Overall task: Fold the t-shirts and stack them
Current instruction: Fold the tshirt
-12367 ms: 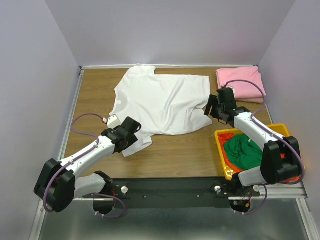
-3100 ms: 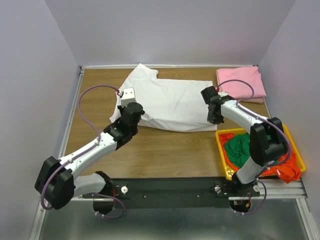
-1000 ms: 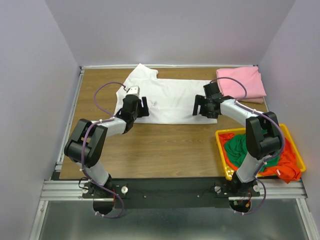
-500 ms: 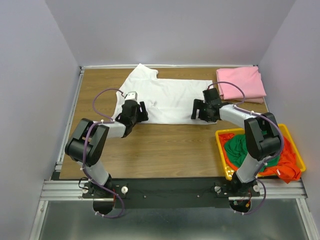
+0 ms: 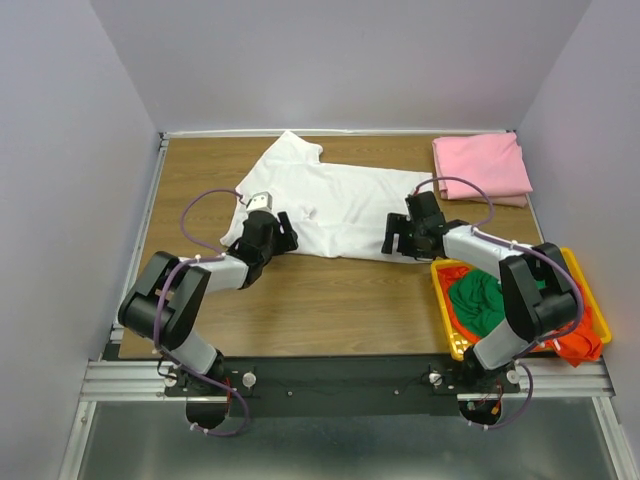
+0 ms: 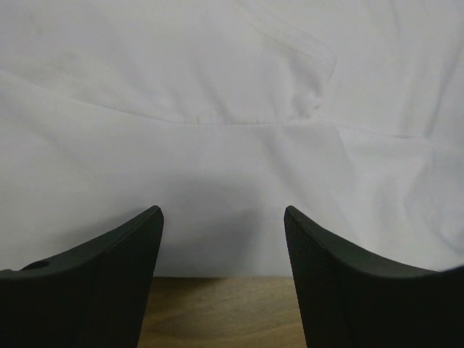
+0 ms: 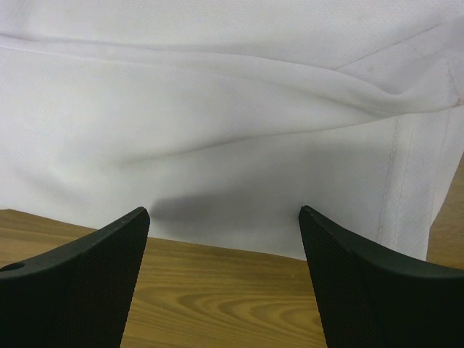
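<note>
Left tool (image 5: 284, 232) spread wide at near hem of white t-shirt (image 5: 340, 200) lying on wooden surface (image 5: 300, 295), right tool (image 5: 393, 236) even wider at same hem, pink t-shirt (image 5: 480, 166) folded at far right corner

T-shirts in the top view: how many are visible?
4. The white t-shirt lies spread mid-table; the pink t-shirt sits folded in the far right corner; the green t-shirt and orange t-shirt are bunched in the yellow basket, near right. More may be hidden beneath them.
</note>
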You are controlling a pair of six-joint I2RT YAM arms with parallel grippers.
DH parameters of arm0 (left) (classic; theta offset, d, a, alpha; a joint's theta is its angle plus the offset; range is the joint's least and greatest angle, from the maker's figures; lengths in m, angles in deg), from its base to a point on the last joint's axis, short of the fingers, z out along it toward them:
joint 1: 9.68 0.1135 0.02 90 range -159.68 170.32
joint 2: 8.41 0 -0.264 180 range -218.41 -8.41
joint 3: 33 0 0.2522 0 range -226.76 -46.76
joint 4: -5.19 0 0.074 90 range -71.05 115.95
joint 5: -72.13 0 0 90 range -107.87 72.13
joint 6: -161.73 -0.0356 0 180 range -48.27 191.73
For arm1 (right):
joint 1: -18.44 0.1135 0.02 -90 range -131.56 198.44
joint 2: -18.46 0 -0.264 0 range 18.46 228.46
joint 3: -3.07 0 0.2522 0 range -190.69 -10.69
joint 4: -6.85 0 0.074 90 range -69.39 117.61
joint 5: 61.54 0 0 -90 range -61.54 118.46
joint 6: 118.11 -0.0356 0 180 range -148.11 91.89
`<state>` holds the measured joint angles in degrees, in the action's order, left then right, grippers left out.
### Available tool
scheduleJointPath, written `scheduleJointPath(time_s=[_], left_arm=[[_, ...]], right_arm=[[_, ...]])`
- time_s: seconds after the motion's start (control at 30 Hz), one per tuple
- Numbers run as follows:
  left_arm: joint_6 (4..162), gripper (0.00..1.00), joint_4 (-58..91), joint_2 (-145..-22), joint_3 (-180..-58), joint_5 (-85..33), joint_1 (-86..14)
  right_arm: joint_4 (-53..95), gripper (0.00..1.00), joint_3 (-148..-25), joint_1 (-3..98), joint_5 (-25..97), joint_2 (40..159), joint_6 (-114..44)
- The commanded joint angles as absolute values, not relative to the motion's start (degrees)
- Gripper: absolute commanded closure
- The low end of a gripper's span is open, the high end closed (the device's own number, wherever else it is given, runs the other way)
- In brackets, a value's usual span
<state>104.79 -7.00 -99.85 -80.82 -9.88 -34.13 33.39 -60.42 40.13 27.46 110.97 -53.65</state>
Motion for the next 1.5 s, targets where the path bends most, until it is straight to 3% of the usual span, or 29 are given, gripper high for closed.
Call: scheduleJointPath(time_s=[0.0, 0.23, 0.5, 0.67, 1.0, 1.47], left_arm=[[107.2, 0.25, -4.0, -94.5, -79.1, -6.2, -35.5], [107.7, 0.25, -0.2, -87.4, -78.9, -1.0, -40.6], [106.8, 0.24, -5.6, -96.6, -86.1, -3.4, -45.1], [106.0, 0.24, -14.2, -100.4, -84.0, -3.8, -45.2], [106.0, 0.24, -21.2, -106.5, -79.6, -4.0, -45.2], [112.8, 0.25, -19.4, -103.4, -69.6, 2.5, -45.5]], right_arm=[[40.5, 0.09, -58.4, 40.5, 26.1, 109.9, -55.4], [42.5, 0.09, -61.6, 40.9, 25.8, 106.6, -54.4], [42.7, 0.09, -70.7, 47.4, 22.1, 109.0, -54.9], [37.4, 0.09, -71.9, 49.9, 21.7, 112.8, -55.4], [32.2, 0.09, -69.7, 52.1, 22.9, 121.9, -57.0], [31.8, 0.09, -59.0, 56.1, 21.2, 116.8, -61.5]])
